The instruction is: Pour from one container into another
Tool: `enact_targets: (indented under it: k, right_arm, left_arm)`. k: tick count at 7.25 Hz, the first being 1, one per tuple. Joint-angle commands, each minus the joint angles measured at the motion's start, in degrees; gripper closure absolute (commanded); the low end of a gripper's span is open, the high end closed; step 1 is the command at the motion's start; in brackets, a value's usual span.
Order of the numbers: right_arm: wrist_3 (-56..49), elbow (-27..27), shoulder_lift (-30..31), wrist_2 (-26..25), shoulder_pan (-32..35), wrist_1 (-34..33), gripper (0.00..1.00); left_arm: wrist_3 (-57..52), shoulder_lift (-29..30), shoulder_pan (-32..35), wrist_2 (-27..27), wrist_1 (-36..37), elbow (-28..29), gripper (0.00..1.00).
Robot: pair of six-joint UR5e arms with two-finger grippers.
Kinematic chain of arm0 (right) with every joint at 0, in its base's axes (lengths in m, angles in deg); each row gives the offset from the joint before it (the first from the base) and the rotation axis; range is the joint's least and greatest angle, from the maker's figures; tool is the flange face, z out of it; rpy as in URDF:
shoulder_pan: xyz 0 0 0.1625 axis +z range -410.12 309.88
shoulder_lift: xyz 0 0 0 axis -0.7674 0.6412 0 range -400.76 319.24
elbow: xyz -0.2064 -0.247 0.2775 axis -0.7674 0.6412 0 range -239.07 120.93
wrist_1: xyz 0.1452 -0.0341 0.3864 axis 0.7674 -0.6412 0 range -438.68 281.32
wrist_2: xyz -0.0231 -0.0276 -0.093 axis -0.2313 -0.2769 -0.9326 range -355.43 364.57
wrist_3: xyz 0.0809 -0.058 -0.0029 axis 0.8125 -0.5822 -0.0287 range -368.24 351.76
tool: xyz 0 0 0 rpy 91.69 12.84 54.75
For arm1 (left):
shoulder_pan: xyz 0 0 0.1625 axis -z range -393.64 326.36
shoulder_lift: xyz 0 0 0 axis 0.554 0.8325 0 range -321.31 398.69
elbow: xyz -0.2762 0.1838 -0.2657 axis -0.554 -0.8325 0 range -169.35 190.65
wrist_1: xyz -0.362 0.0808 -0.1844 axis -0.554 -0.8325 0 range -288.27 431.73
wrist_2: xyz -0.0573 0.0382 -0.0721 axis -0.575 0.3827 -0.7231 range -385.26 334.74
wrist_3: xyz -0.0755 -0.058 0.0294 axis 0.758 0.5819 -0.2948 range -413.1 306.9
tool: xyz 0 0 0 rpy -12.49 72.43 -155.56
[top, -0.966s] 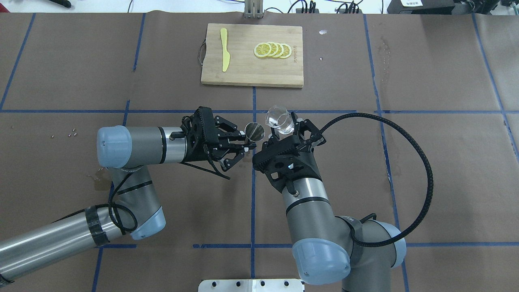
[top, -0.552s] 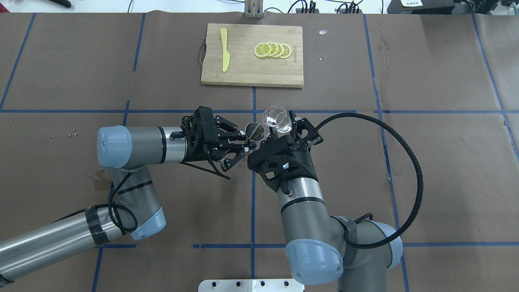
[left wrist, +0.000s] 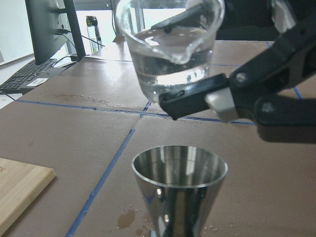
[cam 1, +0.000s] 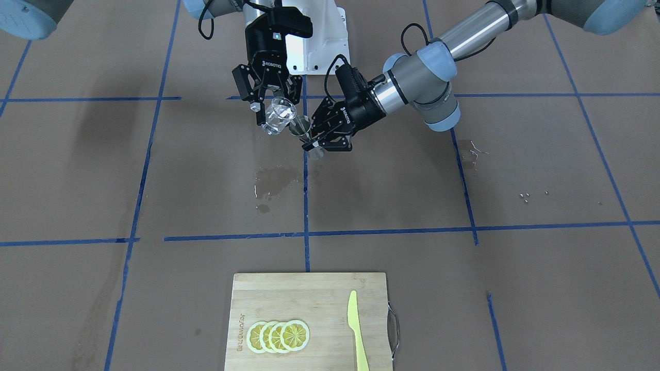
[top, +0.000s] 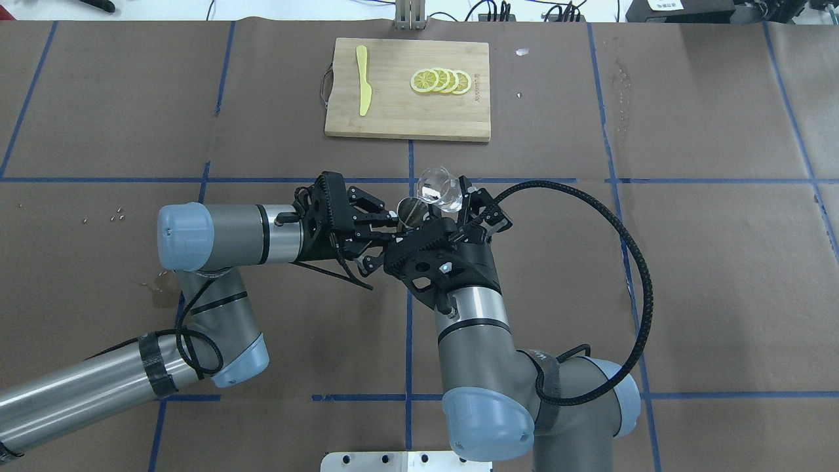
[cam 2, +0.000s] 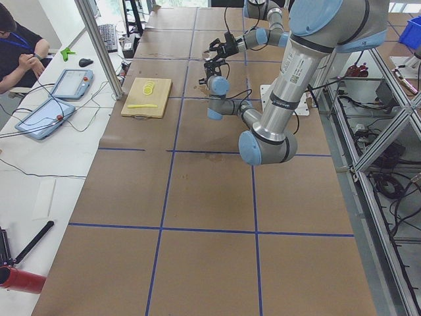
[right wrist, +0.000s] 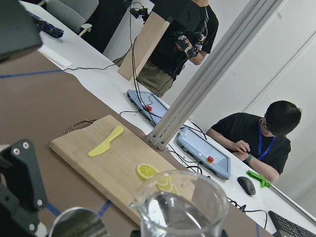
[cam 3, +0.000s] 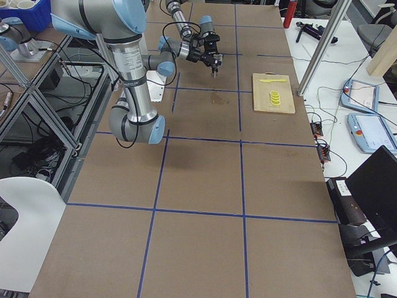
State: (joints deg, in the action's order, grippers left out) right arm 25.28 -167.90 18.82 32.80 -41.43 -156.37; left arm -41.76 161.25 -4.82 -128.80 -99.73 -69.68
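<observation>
Aloft, the right gripper (cam 1: 275, 111) pinches a tilted beaker (cam 1: 279, 117) above the steel cup (cam 1: 300, 127) pinched by the left gripper (cam 1: 315, 142).

Clear glass beaker (top: 438, 188) with a pour spout, roughly half full of water, slightly tilted, held aloft at the centre of the overhead view. Just below-left of its spout, not touching it, a shiny conical metal cup (top: 411, 211), upright, mouth open.

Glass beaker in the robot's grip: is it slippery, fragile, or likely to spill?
Probably fragile: the beaker looks like thin clear glass. Likely slippery, being smooth and perhaps wet; a wet patch lies nearby. Its water would likely slosh if jerked.
</observation>
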Motion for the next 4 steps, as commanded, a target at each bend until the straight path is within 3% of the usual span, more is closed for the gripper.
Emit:
enact_targets:
  k: [1,4]
  right_arm:
    - [0.0,-0.3,-1.1,-1.7,-0.1,-6.0,1.00]
    - [-4.8,-0.3,-1.2,-4.1,-0.5,-8.1,1.00]
  left_arm:
    - [0.0,0.0,0.0,0.0,0.0,0.0,1.00]
    - [0.0,0.0,0.0,0.0,0.0,0.0,1.00]
